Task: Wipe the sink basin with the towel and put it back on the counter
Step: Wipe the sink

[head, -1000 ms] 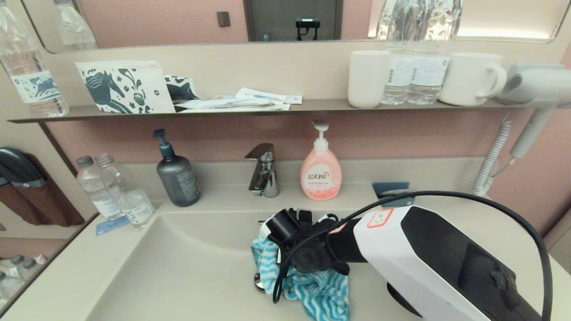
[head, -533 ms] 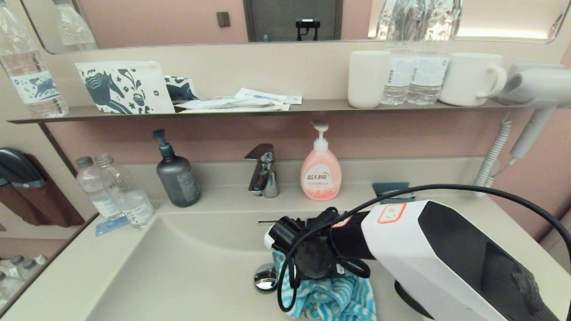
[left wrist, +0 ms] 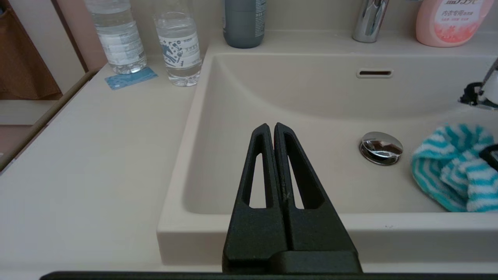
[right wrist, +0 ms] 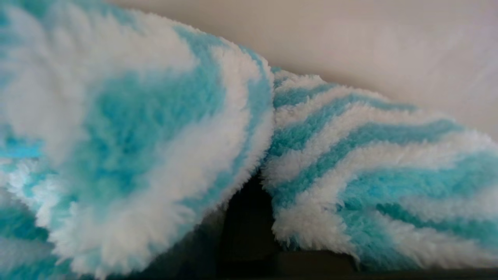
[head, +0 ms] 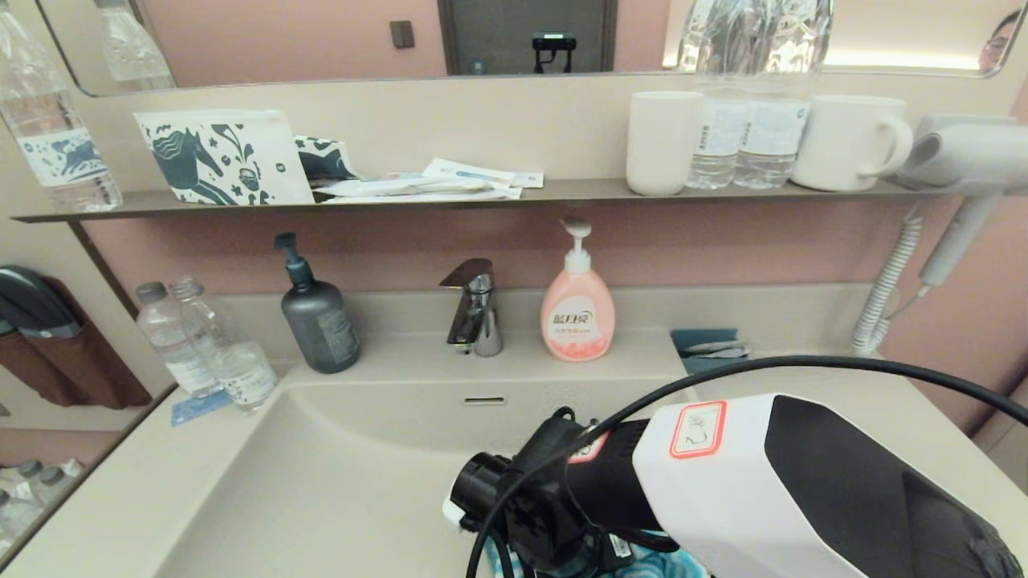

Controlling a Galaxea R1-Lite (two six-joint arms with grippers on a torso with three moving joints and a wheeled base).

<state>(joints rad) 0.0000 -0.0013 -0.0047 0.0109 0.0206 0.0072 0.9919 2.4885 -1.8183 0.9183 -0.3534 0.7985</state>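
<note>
towel [right wrist: 350, 155] bunched around right claw [right wrist: 249, 217]

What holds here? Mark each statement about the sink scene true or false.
1. The towel lies inside the sink basin. True.
2. The left gripper holds the towel. False: it is shut on nothing, over the basin's near edge.
3. The drain plug is covered by the towel. False: it sits bare beside it.
4. The pink soap bottle stands on the counter. True.
5. The right gripper works at the towel. True.
</note>
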